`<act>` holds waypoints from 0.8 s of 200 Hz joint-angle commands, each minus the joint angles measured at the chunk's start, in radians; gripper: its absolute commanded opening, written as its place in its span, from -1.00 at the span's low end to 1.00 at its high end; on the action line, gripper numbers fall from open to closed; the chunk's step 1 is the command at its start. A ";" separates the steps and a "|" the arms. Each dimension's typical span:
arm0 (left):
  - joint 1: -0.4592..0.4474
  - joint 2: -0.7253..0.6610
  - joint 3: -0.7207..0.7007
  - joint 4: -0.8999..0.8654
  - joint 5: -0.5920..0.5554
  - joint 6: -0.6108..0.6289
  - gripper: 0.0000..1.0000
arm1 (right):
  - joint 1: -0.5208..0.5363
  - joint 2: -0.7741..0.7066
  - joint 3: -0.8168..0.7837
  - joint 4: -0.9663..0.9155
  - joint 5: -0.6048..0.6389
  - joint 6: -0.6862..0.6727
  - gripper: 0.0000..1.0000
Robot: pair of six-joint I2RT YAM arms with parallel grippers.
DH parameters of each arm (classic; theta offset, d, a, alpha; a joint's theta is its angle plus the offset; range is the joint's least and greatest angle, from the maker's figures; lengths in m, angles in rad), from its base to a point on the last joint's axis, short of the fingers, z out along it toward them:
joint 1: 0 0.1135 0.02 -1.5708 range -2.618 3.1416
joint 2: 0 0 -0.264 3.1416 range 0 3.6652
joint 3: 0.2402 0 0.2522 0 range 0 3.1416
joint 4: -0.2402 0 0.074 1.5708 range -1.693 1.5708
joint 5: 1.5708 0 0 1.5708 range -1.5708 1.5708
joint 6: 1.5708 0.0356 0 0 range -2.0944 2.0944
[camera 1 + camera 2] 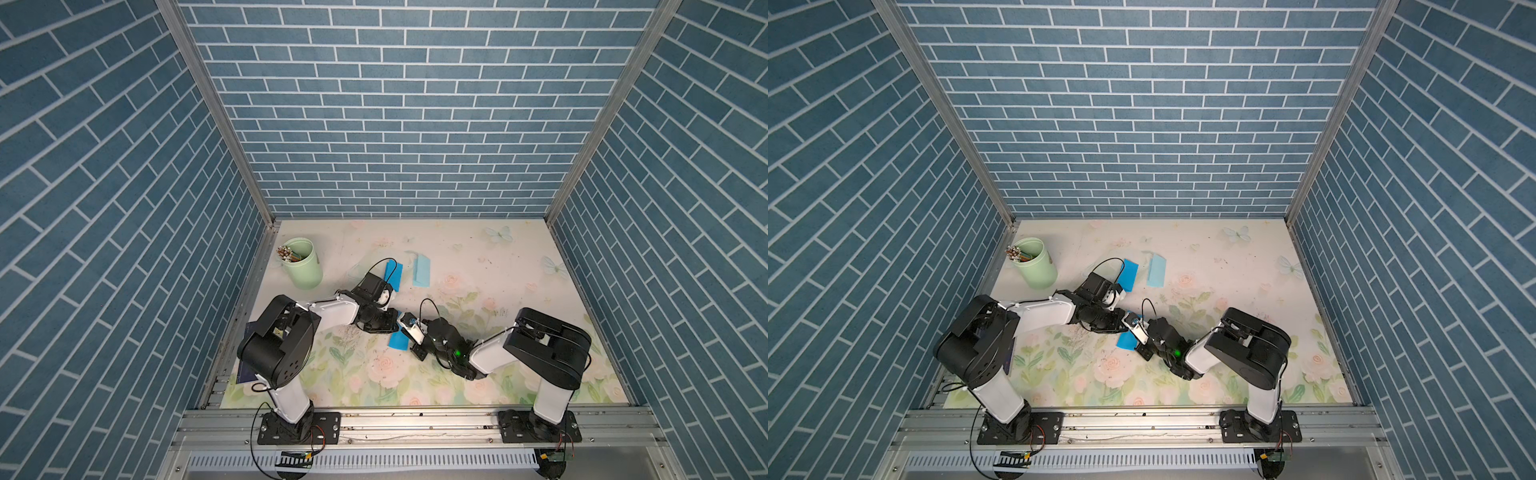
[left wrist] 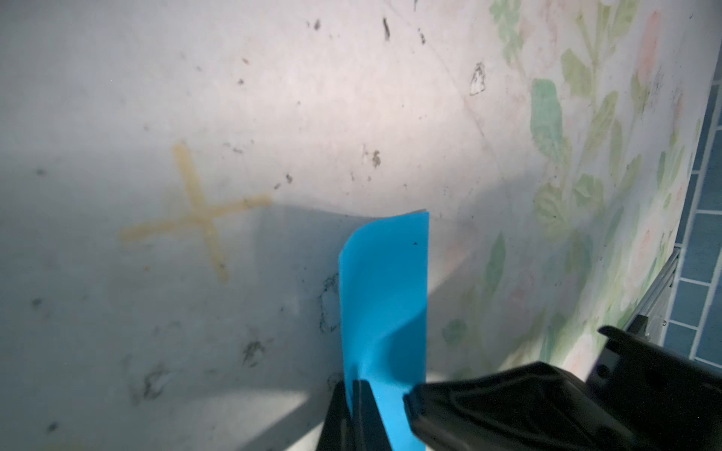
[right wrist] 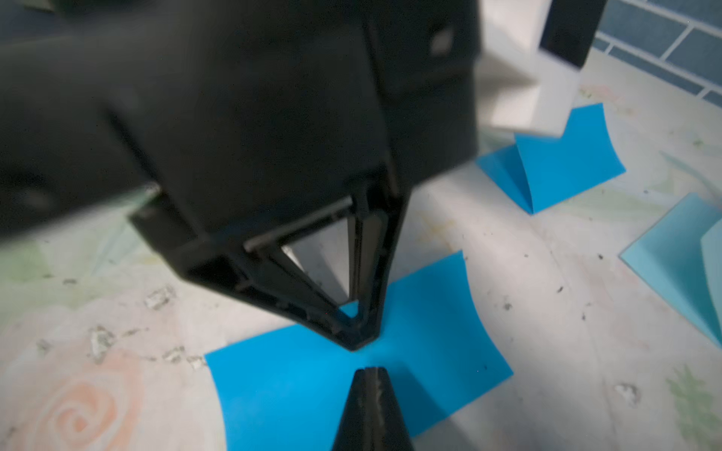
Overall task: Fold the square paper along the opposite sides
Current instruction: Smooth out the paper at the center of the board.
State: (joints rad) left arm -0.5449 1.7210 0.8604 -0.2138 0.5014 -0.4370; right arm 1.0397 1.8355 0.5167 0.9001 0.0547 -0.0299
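A green cup of pencils [image 1: 303, 266] stands at the back left of the floral tabletop [image 1: 519, 282]; a darker folded sheet [image 1: 397, 278] and a paler folded sheet [image 1: 422, 270] lie just behind the arms; both arms reach low and inward, meeting over the square paper [image 1: 398, 341] mid-tabletop; the left tool [image 3: 355, 345], clenched, sets its tip on the paper; the right tool [image 3: 371, 373], clenched too, points in just beside it; bare floral surface runs toward the right wall.
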 commanded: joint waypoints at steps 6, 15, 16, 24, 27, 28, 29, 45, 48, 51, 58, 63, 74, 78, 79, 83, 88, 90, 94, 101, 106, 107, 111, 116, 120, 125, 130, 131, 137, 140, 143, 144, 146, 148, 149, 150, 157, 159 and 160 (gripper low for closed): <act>-0.001 0.017 -0.031 -0.061 -0.094 0.002 -1.00 | -0.003 0.034 -0.022 -0.015 0.043 0.021 -1.00; -0.001 0.014 -0.032 -0.062 -0.096 0.002 -1.00 | -0.004 0.037 -0.030 -0.022 0.054 0.022 -1.00; 0.000 0.015 -0.032 -0.061 -0.096 0.002 -1.00 | -0.004 0.038 -0.030 -0.023 0.053 0.022 -1.00; 0.000 0.011 -0.034 -0.061 -0.097 0.003 -1.00 | -0.007 0.039 -0.035 -0.033 0.063 0.022 -1.00; 0.000 0.014 -0.034 -0.061 -0.097 0.002 -1.00 | -0.007 0.038 -0.035 -0.036 0.068 0.023 -1.00; -0.001 0.014 -0.034 -0.062 -0.098 0.001 -1.00 | -0.007 0.038 -0.035 -0.037 0.070 0.023 -1.00; 0.000 0.014 -0.035 -0.061 -0.098 0.001 -1.00 | -0.008 0.038 -0.036 -0.037 0.071 0.024 -1.00; -0.001 0.012 -0.039 -0.059 -0.099 -0.001 -1.00 | -0.019 0.036 -0.045 -0.055 0.094 0.027 -1.00; 0.000 0.012 -0.040 -0.058 -0.100 -0.001 -1.00 | -0.022 0.036 -0.048 -0.058 0.096 0.028 -1.00; 0.000 0.011 -0.041 -0.059 -0.100 -0.001 -1.00 | -0.025 0.036 -0.050 -0.060 0.099 0.030 -1.00; -0.001 0.011 -0.043 -0.057 -0.099 -0.001 -1.00 | -0.036 0.036 -0.052 -0.067 0.104 0.031 -1.00; -0.001 0.009 -0.044 -0.057 -0.101 -0.001 -1.00 | -0.044 0.035 -0.055 -0.076 0.104 0.033 -1.00; 0.000 0.006 -0.047 -0.056 -0.103 -0.002 -1.00 | -0.061 0.031 -0.062 -0.081 0.103 0.035 -1.00; -0.001 0.005 -0.047 -0.058 -0.102 -0.002 -1.00 | -0.068 0.033 -0.065 -0.081 0.099 0.036 -1.00; 0.000 0.004 -0.047 -0.058 -0.102 -0.003 -1.00 | -0.068 0.033 -0.065 -0.082 0.098 0.035 -1.00; -0.001 0.003 -0.047 -0.058 -0.103 -0.001 -1.00 | -0.076 0.034 -0.069 -0.082 0.096 0.035 -1.00; 0.000 0.002 -0.047 -0.060 -0.105 -0.001 -1.00 | -0.082 0.036 -0.070 -0.085 0.092 0.034 -1.00; -0.001 0.003 -0.047 -0.060 -0.105 -0.001 -1.00 | -0.086 0.036 -0.071 -0.085 0.090 0.033 -1.00; 0.000 0.002 -0.049 -0.059 -0.107 -0.001 -1.00 | -0.089 0.036 -0.072 -0.087 0.091 0.031 -1.00; -0.001 -0.003 -0.050 -0.058 -0.109 -0.002 -1.00 | -0.094 0.031 -0.077 -0.086 0.090 0.027 -1.00; 0.000 -0.002 -0.052 -0.057 -0.111 -0.003 -1.00 | -0.097 0.025 -0.081 -0.083 0.089 0.018 -1.00; -0.001 -0.002 -0.052 -0.056 -0.111 -0.003 -1.00 | -0.098 0.023 -0.081 -0.083 0.091 0.017 -1.00; 0.000 -0.003 -0.052 -0.056 -0.112 -0.003 -1.00 | -0.099 0.014 -0.081 -0.085 0.091 0.007 -1.00; 0.000 -0.003 -0.053 -0.055 -0.114 -0.005 -1.00 | -0.099 -0.001 -0.077 -0.092 0.092 -0.005 -1.00; -0.001 -0.004 -0.055 -0.053 -0.115 -0.006 -1.00 | -0.100 -0.014 -0.077 -0.091 0.090 -0.013 -1.00; 0.000 -0.003 -0.057 -0.049 -0.113 -0.008 -1.00 | -0.099 -0.036 -0.080 -0.081 0.082 -0.021 -1.00; 0.000 -0.003 -0.058 -0.049 -0.113 -0.008 -1.00 | -0.098 -0.057 -0.087 -0.063 0.066 -0.032 -1.00; -0.001 -0.003 -0.058 -0.049 -0.113 -0.008 -1.00 | -0.099 -0.061 -0.089 -0.059 0.065 -0.034 -1.00; 0.000 -0.001 -0.058 -0.049 -0.115 -0.008 -1.00 | -0.098 -0.084 -0.096 -0.037 0.042 -0.039 -1.00; -0.001 -0.001 -0.057 -0.050 -0.115 -0.008 -1.00 | -0.097 -0.094 -0.098 -0.029 0.026 -0.038 -1.00; -0.001 -0.001 -0.057 -0.051 -0.116 -0.008 -1.00 | -0.096 -0.102 -0.100 -0.018 0.013 -0.035 -1.00; -0.001 -0.002 -0.057 -0.051 -0.117 -0.007 -1.00 | -0.096 -0.105 -0.102 -0.014 0.009 -0.035 -1.00; -0.001 -0.001 -0.057 -0.050 -0.118 -0.005 -1.00 | -0.096 -0.110 -0.103 -0.007 0.000 -0.033 -1.00; 0.000 -0.001 -0.057 -0.051 -0.118 -0.006 -1.00 | -0.093 -0.114 -0.103 0.001 -0.010 -0.033 -1.00; 0.000 -0.001 -0.057 -0.051 -0.119 -0.005 -1.00 | -0.092 -0.117 -0.103 0.004 -0.014 -0.033 -1.00; 0.000 -0.002 -0.057 -0.051 -0.118 -0.005 -1.00 | -0.091 -0.118 -0.103 0.008 -0.018 -0.033 -1.00; -0.001 -0.003 -0.057 -0.052 -0.123 -0.004 -1.00 | -0.078 -0.127 -0.103 0.030 -0.035 -0.036 -1.00; 0.000 -0.003 -0.057 -0.050 -0.124 -0.003 -1.00 | -0.074 -0.129 -0.103 0.038 -0.037 -0.037 -1.00; -0.001 -0.003 -0.057 -0.051 -0.124 -0.004 -1.00 | -0.071 -0.129 -0.103 0.041 -0.037 -0.038 -1.00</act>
State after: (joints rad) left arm -0.5495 1.7027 0.8391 -0.1879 0.4709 -0.4416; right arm 0.9478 1.7592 0.4240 0.9104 0.0746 -0.0399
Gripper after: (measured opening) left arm 0.050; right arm 0.062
